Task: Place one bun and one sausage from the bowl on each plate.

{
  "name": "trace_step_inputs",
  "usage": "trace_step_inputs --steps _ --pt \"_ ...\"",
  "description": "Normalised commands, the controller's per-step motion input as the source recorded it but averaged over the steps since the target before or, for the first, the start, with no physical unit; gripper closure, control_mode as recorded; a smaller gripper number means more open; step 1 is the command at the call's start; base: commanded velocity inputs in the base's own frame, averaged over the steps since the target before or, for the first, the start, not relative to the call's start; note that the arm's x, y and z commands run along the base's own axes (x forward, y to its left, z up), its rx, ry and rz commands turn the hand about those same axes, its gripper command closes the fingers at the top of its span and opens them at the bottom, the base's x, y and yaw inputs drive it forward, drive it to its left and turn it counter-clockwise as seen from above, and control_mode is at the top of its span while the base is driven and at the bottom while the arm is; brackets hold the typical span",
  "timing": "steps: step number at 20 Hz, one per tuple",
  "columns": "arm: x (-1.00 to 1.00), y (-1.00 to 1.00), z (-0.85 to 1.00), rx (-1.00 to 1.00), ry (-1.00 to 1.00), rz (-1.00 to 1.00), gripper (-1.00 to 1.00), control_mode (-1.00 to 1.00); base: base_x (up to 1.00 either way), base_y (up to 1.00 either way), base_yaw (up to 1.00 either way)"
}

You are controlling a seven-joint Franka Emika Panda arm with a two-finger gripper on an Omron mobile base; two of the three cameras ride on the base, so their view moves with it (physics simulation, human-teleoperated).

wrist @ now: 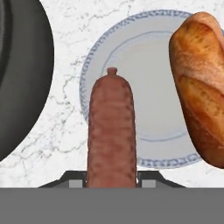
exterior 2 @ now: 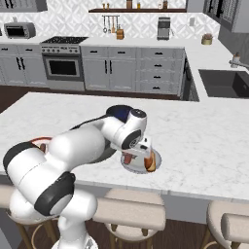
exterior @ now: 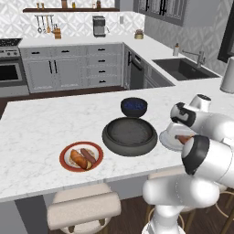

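Looking like a home kitchen, rendered. Showing grey drawer and door cabinets (exterior: pixel 68 68) running along the back wall under a white counter, a built-in oven (exterior 2: pixel 63 68) with a cooktop above it, a microwave (exterior 2: pixel 19 30) at the counter's far left end, a coffee machine (exterior: pixel 98 26), utensils hanging (exterior: pixel 44 23) beneath a wooden shelf. Holding a dark sink (exterior: pixel 185 68) with a faucet near the counter's right edge. Standing in front, a marble island (exterior: pixel 41 132) with padded stools (exterior: pixel 84 208) tucked under its near edge.
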Motion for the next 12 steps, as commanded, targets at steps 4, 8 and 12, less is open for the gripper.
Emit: trace_step_inputs --steps 4,8,12 --pt "0.44 -0.21 -0.18 0.0 0.0 -0.02 1.0 -1.0 0.0 0.0 0.0" --pt "0.36 -0.16 -0.14 0.0 0.0 -0.01 1.0 -1.0 0.0 0.0 0.0" --pt "0.11 -0.05 -0.06 0.0 0.0 -0.01 1.0 -1.0 0.0 0.0 0.0"
